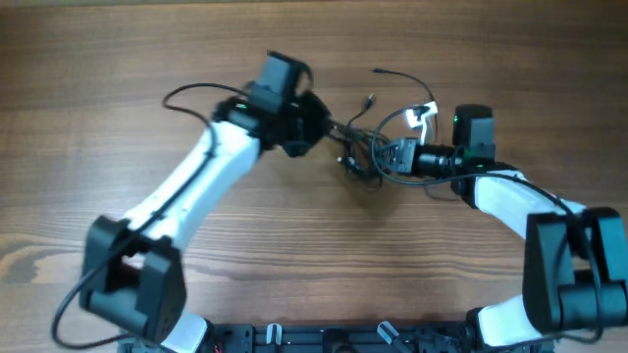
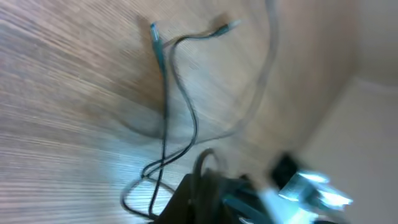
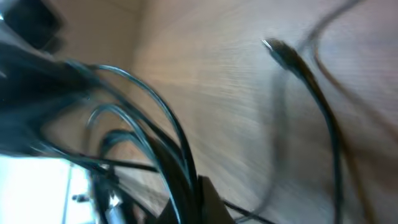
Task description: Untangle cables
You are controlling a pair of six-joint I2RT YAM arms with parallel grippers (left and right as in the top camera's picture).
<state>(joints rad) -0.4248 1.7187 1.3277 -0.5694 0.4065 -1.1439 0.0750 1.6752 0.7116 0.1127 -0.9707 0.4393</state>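
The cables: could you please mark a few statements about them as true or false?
1. The cables sit between the left gripper and the right gripper. True.
2. The cables are bright red. False: they are black.
3. They are held above a wood-grain table. True.
4. Each cable lies straight and apart from the others. False: they are bunched and looped together.
5. Both grippers hang far from the cables. False: both are right at the bunch.

A wood-grain counter (image 1: 88,59) is shown; thin black cables (image 1: 365,157) are held bunched above it right of centre, plug ends spread toward the far side.
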